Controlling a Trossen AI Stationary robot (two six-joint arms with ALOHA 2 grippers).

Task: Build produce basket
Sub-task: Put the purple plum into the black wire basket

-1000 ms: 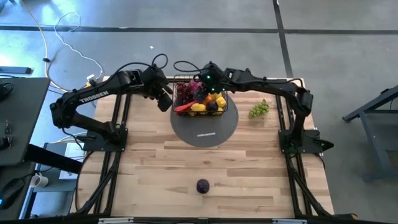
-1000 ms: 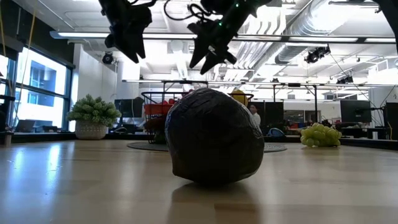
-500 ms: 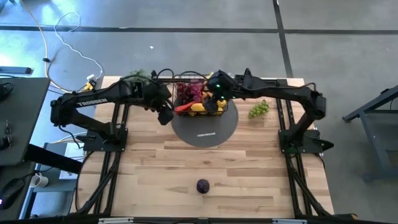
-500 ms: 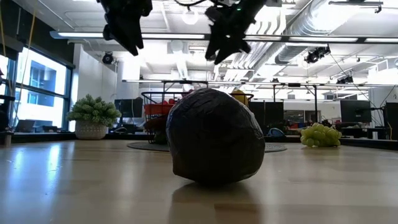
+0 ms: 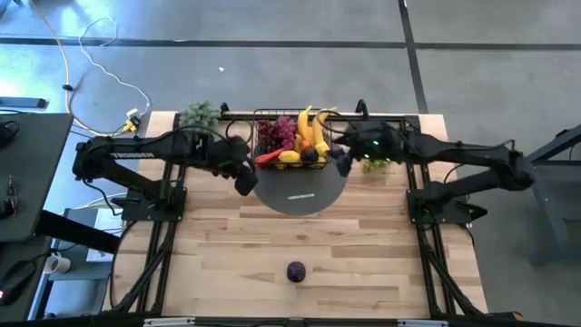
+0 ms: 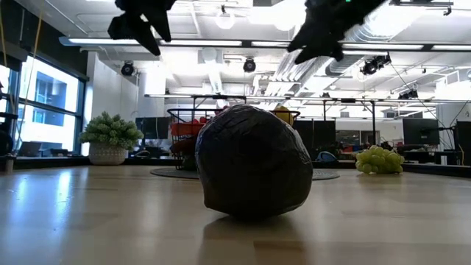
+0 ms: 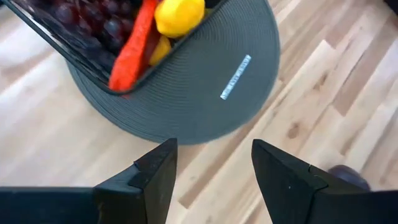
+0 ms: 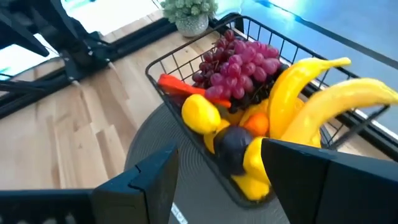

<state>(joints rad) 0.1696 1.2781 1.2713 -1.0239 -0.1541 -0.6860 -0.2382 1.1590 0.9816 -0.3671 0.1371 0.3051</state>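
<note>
The black wire-mesh basket (image 5: pixel 292 142) stood on a flat grey round disc (image 5: pixel 300 182) at the far middle of the wooden tabletop (image 5: pixel 227 245). It was filled with red grapes (image 8: pixel 239 59), two yellow bananas (image 8: pixel 323 93), a lemon (image 8: pixel 200 115), a red chilli (image 7: pixel 134 46), an orange piece and a dark plum (image 8: pixel 233 144). A bunch of green grapes (image 5: pixel 379 160) lay on the bare wood just right of the disc, and a dark plum (image 5: pixel 296 272) lay alone near the front edge, well apart from the basket. That plum loomed large and faceted in the low view, where most of the basket was hidden behind it. A pale-green leafy bunch (image 5: pixel 199 113) was seen at the far left corner. The disc's woven ribbing and small label were shown clearly by the left wrist view. The left pincer (image 5: pixel 243 180) hung open and empty beside the disc's left edge; the right pincer (image 5: pixel 342 161), also open and empty, hung just right of the basket.
</note>
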